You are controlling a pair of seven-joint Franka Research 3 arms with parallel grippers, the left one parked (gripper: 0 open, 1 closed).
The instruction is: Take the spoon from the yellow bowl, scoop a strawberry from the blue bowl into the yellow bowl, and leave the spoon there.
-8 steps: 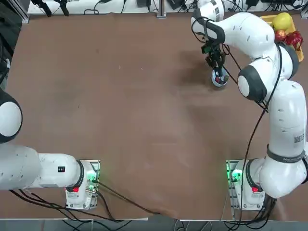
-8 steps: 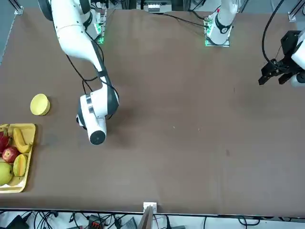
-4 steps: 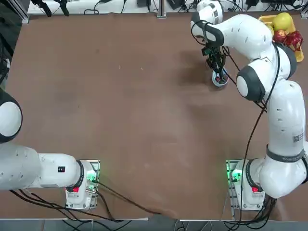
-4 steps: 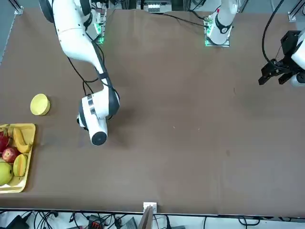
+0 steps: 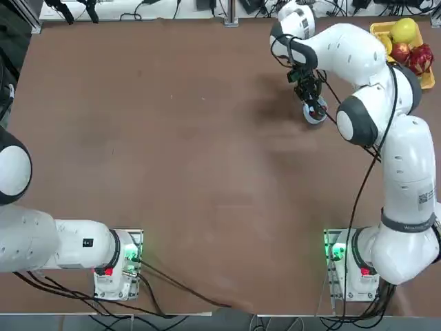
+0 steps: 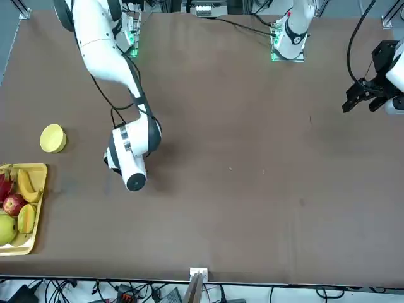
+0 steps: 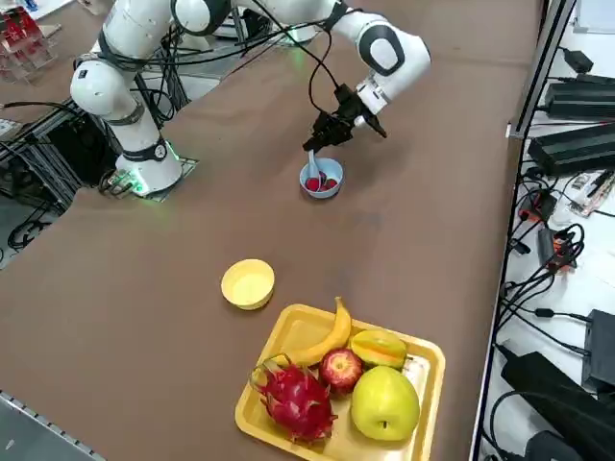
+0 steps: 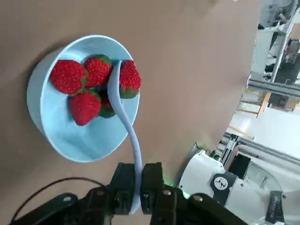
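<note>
My right gripper (image 8: 136, 177) is shut on the handle of the pale blue-white spoon (image 8: 129, 129). The spoon's scoop end dips into the blue bowl (image 8: 75, 133), among several red strawberries (image 8: 67, 77). In the side view the gripper (image 7: 325, 135) hangs just above the blue bowl (image 7: 322, 185), with the spoon (image 7: 313, 170) slanting down into it. From overhead the gripper (image 5: 307, 89) sits over the blue bowl (image 5: 316, 115). The yellow bowl (image 7: 248, 283) stands empty between the blue bowl and the fruit tray. It also shows in the front view (image 6: 53, 138).
A rectangular yellow tray (image 7: 419, 358) with a banana, apple, dragon fruit and other fruit lies at the table's far right corner, also seen as the tray (image 6: 36, 208) from the front. The right arm's elbow (image 5: 358, 117) hangs above the area beside the blue bowl.
The wrist has shifted slightly across the table towards the left arm's side, still holding the spoon in the blue bowl. The bowls have not moved.
</note>
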